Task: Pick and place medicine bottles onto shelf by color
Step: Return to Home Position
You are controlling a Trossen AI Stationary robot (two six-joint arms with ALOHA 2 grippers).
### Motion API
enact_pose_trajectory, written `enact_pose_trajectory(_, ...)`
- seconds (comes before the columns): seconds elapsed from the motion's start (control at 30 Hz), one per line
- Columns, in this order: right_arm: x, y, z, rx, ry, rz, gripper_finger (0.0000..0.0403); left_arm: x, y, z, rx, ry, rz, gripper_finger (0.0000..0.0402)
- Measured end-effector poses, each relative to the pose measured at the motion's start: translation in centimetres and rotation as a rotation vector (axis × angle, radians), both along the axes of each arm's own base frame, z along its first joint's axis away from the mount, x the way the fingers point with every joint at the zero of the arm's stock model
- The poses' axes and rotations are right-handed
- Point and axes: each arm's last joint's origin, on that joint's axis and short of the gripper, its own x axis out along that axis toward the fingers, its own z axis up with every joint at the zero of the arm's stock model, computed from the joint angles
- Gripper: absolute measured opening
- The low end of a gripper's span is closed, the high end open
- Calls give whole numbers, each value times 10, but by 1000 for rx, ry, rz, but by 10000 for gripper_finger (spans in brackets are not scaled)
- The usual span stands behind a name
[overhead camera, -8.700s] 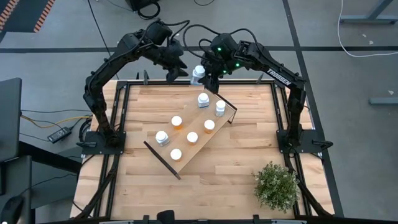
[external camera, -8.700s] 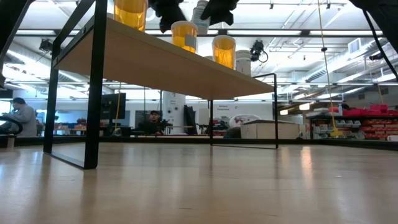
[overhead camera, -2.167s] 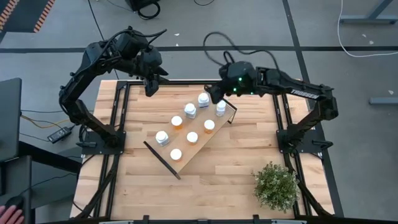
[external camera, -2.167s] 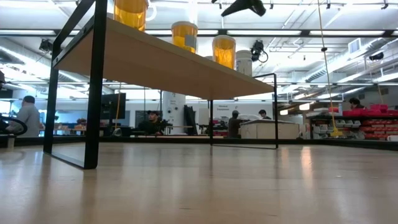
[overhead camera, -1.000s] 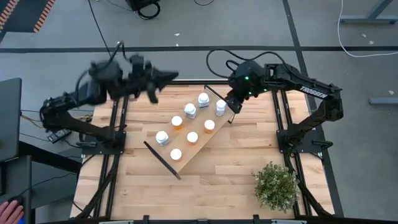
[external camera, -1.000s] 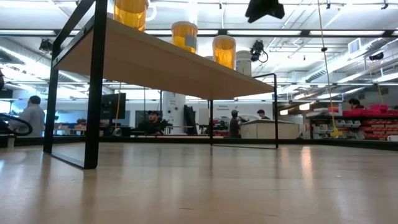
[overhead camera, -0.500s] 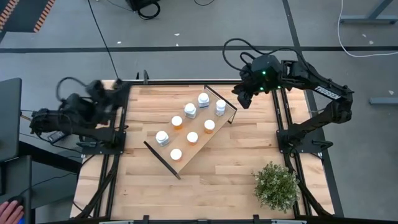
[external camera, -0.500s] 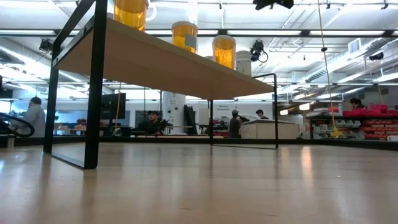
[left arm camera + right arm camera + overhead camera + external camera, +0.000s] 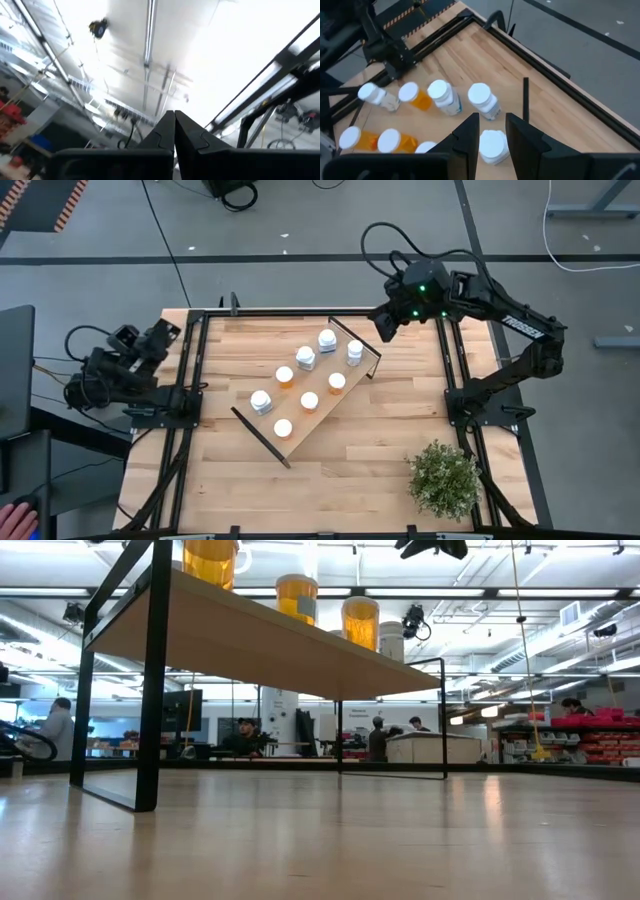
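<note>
The shelf (image 9: 310, 420) lies slantwise in the middle of the table, and the low view shows it from underneath (image 9: 250, 640). Several medicine bottles stand on it, white-bodied ones (image 9: 327, 340) toward its far end and orange ones (image 9: 309, 401) nearer; the right wrist view shows them too (image 9: 482, 100). My right gripper (image 9: 383, 325) hangs high over the far right of the table, just beyond the shelf's far end, open, with nothing between its fingers (image 9: 492, 132). My left gripper (image 9: 165, 335) is shut and empty. It is folded back outside the table's left edge and points up at the ceiling (image 9: 174, 131).
A potted green plant (image 9: 443, 478) stands at the near right corner. Black frame rails (image 9: 200, 360) run along the table's sides. Bare wood lies near and to the left of the shelf. In the low view, people sit in the room beyond the table (image 9: 245, 735).
My left arm has swung away from the table's far side toward the left edge and folded back outside it, gripper now shut. My right gripper has drawn back a little from the shelf's far end, toward the table's far right. One more white bottle now stands on the shelf; the other bottles and shelf have stayed put.
</note>
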Motion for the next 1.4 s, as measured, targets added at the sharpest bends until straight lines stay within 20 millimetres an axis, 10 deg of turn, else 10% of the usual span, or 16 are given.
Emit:
enact_pose_trajectory(0.63,-7,-25,9,-1,-179,47,70,-9,-1,-36,11,-175,-51,8)
enact_pose_trajectory(1.1,-77,0,-109,75,-1008,-99,20,-10,0,-36,-16,-176,-40,11)
enact_pose_trajectory(1.4,-117,17,-158,0,-1066,-129,20,-6,2,-38,-66,-124,-9,7)
